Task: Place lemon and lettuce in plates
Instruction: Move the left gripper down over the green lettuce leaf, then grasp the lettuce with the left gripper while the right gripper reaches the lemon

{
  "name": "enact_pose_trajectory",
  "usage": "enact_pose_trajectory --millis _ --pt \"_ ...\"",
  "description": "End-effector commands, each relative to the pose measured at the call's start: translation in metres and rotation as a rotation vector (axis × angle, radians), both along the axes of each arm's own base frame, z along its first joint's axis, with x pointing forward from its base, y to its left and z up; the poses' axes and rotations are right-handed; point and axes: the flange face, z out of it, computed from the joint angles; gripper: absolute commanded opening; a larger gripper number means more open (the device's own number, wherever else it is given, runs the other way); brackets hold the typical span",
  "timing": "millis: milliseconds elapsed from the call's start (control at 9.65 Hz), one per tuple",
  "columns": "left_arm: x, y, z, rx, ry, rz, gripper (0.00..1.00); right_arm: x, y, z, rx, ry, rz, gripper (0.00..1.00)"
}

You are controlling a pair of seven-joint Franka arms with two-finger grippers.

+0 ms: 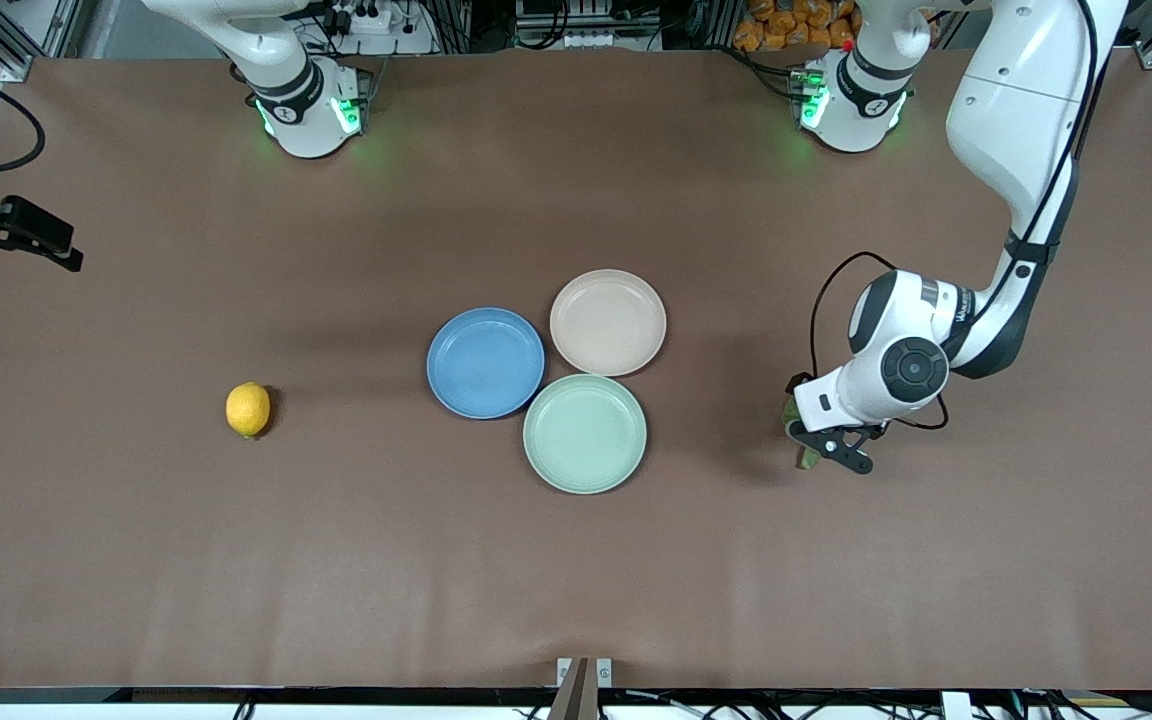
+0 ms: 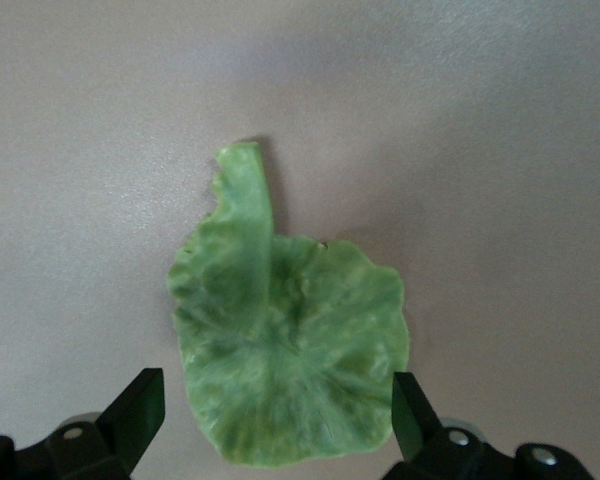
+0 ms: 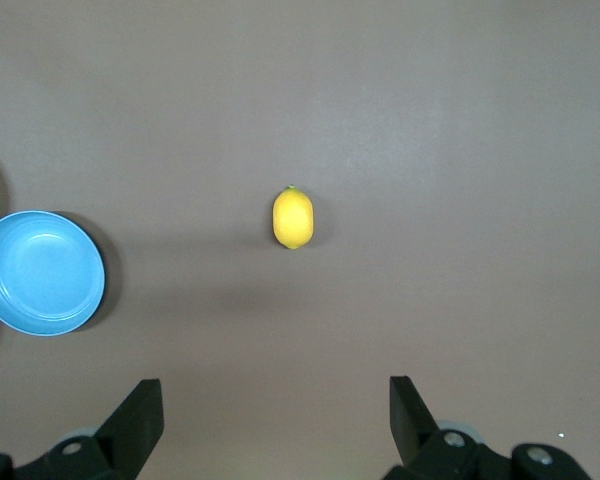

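You have a wide brown table [image 1: 136,560] with plenty of bare room around everything, and its edges are well away from the work. At its middle sit 3 plates touching in a cluster: the blue plate [image 1: 485,362], the beige-pink plate [image 1: 607,322] and a mint-green plate [image 1: 584,433] nearest the front camera. All 3 are empty, so nothing is done yet; both items remain to be moved.

The left gripper [image 1: 829,447] hangs low over the lettuce [image 2: 290,350] toward the left arm's end of the table, fingers spread wide on either side of the leaf, gripping nothing.

The right gripper [image 3: 270,425] is high above the lemon [image 1: 248,409], also spread wide and empty. The lemon lies toward the right arm's end, well apart from the plates.
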Motion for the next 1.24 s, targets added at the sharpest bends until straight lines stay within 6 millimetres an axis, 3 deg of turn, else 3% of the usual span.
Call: enact_pose_trajectory --millis 0,622,725,829,933,1140 --pt "0.005 0.001 -0.009 0.005 -0.004 -0.027 1.00 0.010 0.001 -0.013 -0.005 0.031 -0.001 1.00" --pt "0.002 0.002 -0.024 -0.004 0.009 0.002 1.00 0.048 0.010 -0.074 -0.004 0.042 0.015 1.00" --pt "0.001 0.000 -0.027 -0.006 0.010 0.004 0.81 0.053 0.012 -0.093 -0.005 0.045 0.018 1.00" --pt "0.001 0.000 -0.028 -0.006 0.011 0.010 0.50 0.054 0.012 -0.110 -0.004 0.045 0.021 1.00" --pt "0.001 0.000 -0.027 -0.001 0.007 0.042 0.01 0.053 0.011 -0.129 -0.006 0.052 0.020 1.00" --pt "0.002 -0.007 -0.022 0.000 -0.006 0.062 0.00 0.050 0.012 -0.163 -0.006 0.049 0.022 1.00"
